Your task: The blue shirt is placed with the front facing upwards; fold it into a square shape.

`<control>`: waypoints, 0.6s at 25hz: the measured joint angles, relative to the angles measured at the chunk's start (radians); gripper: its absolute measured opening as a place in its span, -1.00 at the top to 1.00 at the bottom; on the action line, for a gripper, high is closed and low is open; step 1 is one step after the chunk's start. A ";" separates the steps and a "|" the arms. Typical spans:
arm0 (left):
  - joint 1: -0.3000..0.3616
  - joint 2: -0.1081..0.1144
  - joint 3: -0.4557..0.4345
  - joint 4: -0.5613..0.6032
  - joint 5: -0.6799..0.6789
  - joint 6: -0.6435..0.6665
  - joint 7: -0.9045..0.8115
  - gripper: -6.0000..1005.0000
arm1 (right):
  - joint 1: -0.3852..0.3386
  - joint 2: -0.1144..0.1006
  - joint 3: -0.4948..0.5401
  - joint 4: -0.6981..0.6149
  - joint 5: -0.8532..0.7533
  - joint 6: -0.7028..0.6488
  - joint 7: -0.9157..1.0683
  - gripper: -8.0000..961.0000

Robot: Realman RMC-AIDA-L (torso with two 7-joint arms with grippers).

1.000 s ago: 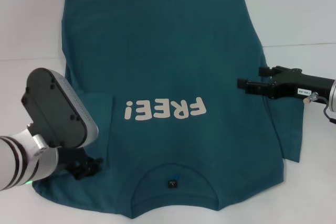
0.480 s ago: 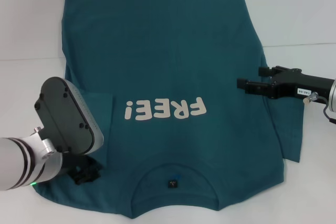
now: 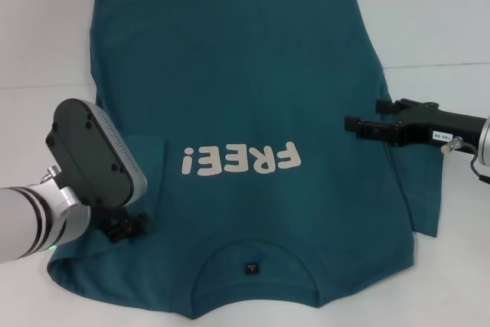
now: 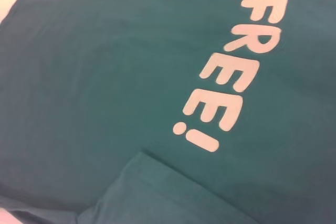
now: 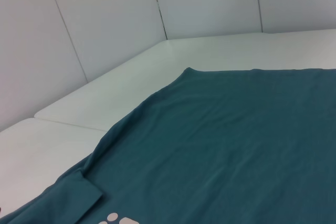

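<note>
Left gripper, seen from the head, is lowered onto the blue shirt at the sleeve beside the lettering, its grip undeterminable, while the right gripper hovers parted over the opposite edge. From both wrists, only one sleeve is seen tucked in; body folds remain.

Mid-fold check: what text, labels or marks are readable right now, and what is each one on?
"FREE!" in cream letters on the chest of the large dark teal-blue cotton T-shirt, upside down in the head view.
Small dark neck label inside the collar: too small to read.
White sticker on the right arm behind the right gripper: print too small to read.
</note>
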 joint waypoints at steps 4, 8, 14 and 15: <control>-0.011 -0.006 0.003 -0.026 -0.001 -0.040 -0.010 -0.44 | -0.003 0.002 0.005 0.000 0.000 -0.001 0.003 -0.90; -0.017 -0.008 0.014 -0.027 -0.002 -0.058 -0.026 -0.44 | -0.004 0.002 0.007 0.000 0.002 -0.002 0.003 -0.90; -0.016 -0.009 0.032 -0.018 -0.003 -0.065 -0.046 -0.45 | -0.008 0.000 0.009 0.001 0.007 -0.014 0.003 -0.90; -0.011 -0.009 0.033 -0.010 -0.003 -0.066 -0.047 -0.45 | -0.010 0.000 0.009 0.002 0.008 -0.014 0.003 -0.90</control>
